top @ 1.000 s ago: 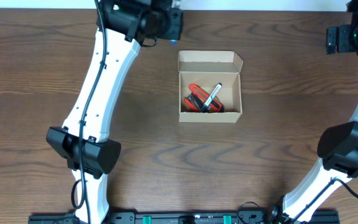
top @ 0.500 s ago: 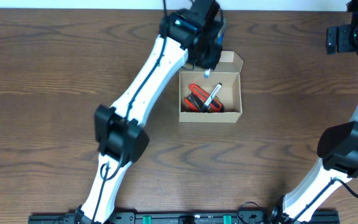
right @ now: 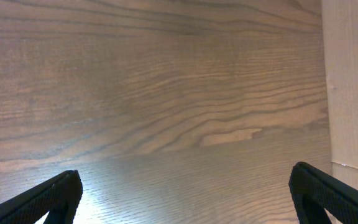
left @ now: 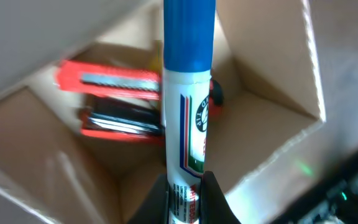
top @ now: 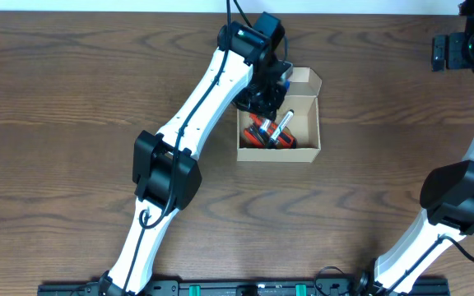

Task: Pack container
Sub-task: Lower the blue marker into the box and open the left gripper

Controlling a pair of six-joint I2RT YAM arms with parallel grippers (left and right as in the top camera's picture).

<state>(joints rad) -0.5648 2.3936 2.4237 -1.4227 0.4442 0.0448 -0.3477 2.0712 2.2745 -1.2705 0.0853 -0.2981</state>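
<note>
The container (top: 307,150) is a small tan cardboard box at mid-table, its flap lid (top: 305,78) open at the back. Inside lie red and black tools (top: 260,131) and a white marker (top: 283,125). My left gripper (top: 267,97) hangs over the box's back left part. In the left wrist view it (left: 186,186) is shut on a white whiteboard marker with a blue cap (left: 189,93), cap pointing up, above a red utility knife (left: 110,78). My right gripper (top: 455,51) stays at the far right edge, open (right: 185,199), with only bare wood between its fingers.
The brown wooden table (top: 56,123) spreads around the box. A pale strip (right: 353,81) borders the table's edge in the right wrist view. The left arm's links (top: 167,168) stretch across the table left of the box.
My left arm has swung from behind and left of the box to over it, and the blue-capped marker is now over it too. The right arm has not moved.
</note>
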